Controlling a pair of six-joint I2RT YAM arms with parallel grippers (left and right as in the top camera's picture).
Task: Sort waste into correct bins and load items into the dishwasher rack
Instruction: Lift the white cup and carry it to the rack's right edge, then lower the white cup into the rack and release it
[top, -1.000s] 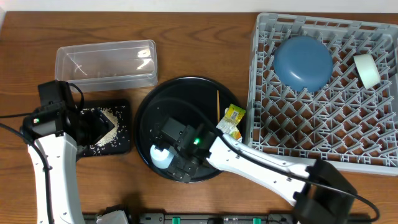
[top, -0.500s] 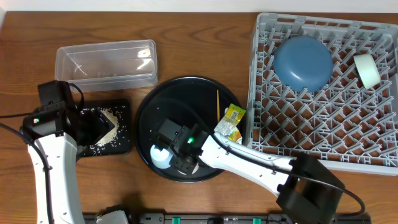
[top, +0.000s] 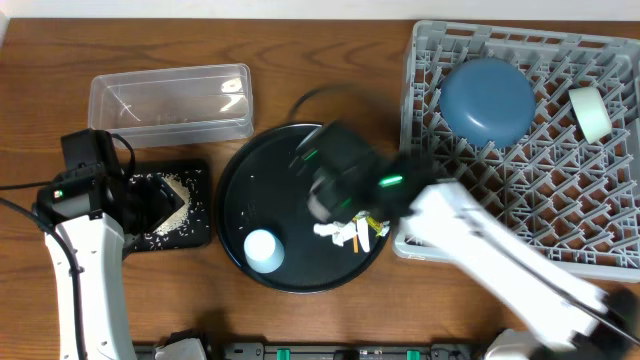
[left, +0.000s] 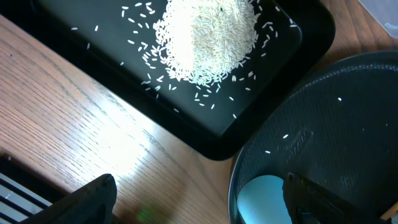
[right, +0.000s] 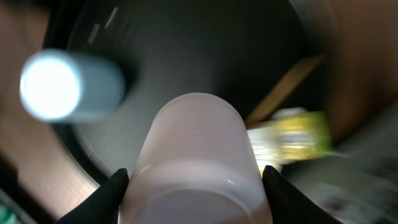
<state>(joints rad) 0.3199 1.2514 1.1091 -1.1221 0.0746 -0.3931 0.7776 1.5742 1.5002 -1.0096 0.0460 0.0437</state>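
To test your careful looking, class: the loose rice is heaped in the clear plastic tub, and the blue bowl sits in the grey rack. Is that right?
Not quite. The left wrist view shows the rice heaped in the shallow black tray, not the clear plastic tub. The blue bowl does sit in the grey rack.
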